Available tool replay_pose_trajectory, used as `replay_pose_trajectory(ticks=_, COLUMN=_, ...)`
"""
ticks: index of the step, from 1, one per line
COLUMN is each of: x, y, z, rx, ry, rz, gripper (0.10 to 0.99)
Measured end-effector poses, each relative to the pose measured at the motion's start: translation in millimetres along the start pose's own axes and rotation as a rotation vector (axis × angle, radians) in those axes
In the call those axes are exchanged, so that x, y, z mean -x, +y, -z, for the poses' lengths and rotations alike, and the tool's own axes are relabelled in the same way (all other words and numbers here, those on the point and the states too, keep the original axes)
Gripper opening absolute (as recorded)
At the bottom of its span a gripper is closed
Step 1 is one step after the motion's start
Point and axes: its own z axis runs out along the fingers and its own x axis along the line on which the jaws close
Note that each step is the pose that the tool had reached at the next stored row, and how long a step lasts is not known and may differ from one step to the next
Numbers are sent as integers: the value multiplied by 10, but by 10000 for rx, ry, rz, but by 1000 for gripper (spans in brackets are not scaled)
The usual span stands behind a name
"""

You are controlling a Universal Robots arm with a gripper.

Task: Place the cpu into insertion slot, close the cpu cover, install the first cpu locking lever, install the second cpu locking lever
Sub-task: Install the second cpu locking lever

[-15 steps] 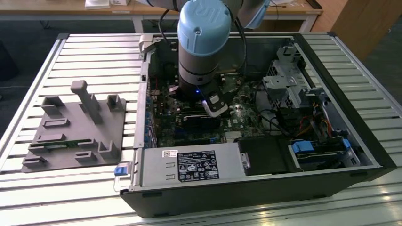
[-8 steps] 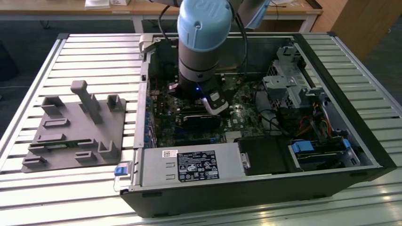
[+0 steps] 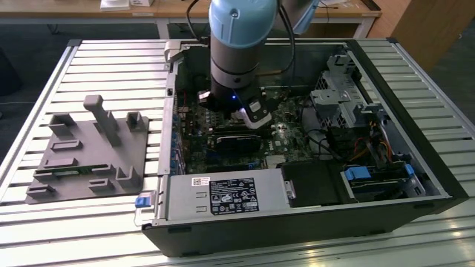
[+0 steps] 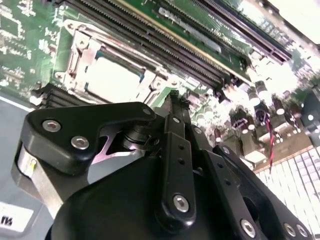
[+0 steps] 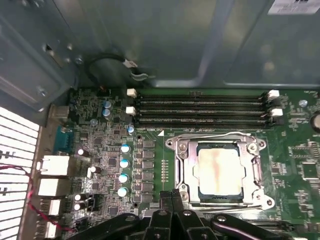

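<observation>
The cpu (image 5: pixel 218 170), a grey metallic square with a pale stain, lies in the insertion slot (image 5: pixel 220 201) on the green board. The silver cpu cover (image 5: pixel 187 167) lies flat around it, its window framing the chip. A wire lever (image 5: pixel 210 135) runs along the side of the socket towards the memory slots. My gripper (image 5: pixel 172 194) hovers just beside the socket with its black fingers pressed together and nothing between them. In the second wrist view the gripper (image 4: pixel 174 97) sits next to the cpu (image 4: pixel 111 77). In the exterior view the gripper (image 3: pixel 255 117) hangs inside the open computer case.
Long memory slots (image 5: pixel 200 107) run beside the socket, and a row of capacitors (image 5: pixel 122 170) stands on its other side. The case holds a power supply (image 3: pixel 222 194) and a drive cage (image 3: pixel 341 94). A grey fixture (image 3: pixel 89 150) sits at the exterior view's left.
</observation>
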Motion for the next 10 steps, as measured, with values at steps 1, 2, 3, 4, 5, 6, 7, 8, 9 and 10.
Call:
replay_pose_trajectory(ticks=1, x=0, y=10, z=29, rx=-1, ry=0, rz=-1, gripper=106)
replay_pose_trajectory(ticks=2, x=-1, y=20, z=59, rx=-1, ry=1, rz=-1, gripper=106)
replay_pose_trajectory(ticks=3, x=-1, y=30, z=87, rx=-2, ry=1, rz=0, gripper=106)
replay_pose_trajectory(ticks=4, x=-2, y=40, z=112, rx=0, ry=1, rz=0, gripper=106)
replay_pose_trajectory(ticks=5, x=-2, y=46, z=133, rx=-1, ry=1, rz=1, gripper=106)
replay_pose_trajectory(ticks=6, x=-3, y=53, z=151, rx=-2, ry=1, rz=0, gripper=106)
replay_pose_trajectory(ticks=7, x=-3, y=60, z=167, rx=-1, ry=1, rz=0, gripper=106)
replay_pose_trajectory(ticks=8, x=-3, y=66, z=183, rx=-2, ry=1, rz=0, gripper=106)
replay_pose_trajectory(ticks=9, x=-3, y=67, z=187, rx=0, ry=0, rz=0, gripper=106)
replay_pose_trajectory(ticks=10, x=-4, y=67, z=187, rx=1, ry=0, rz=0, gripper=106)
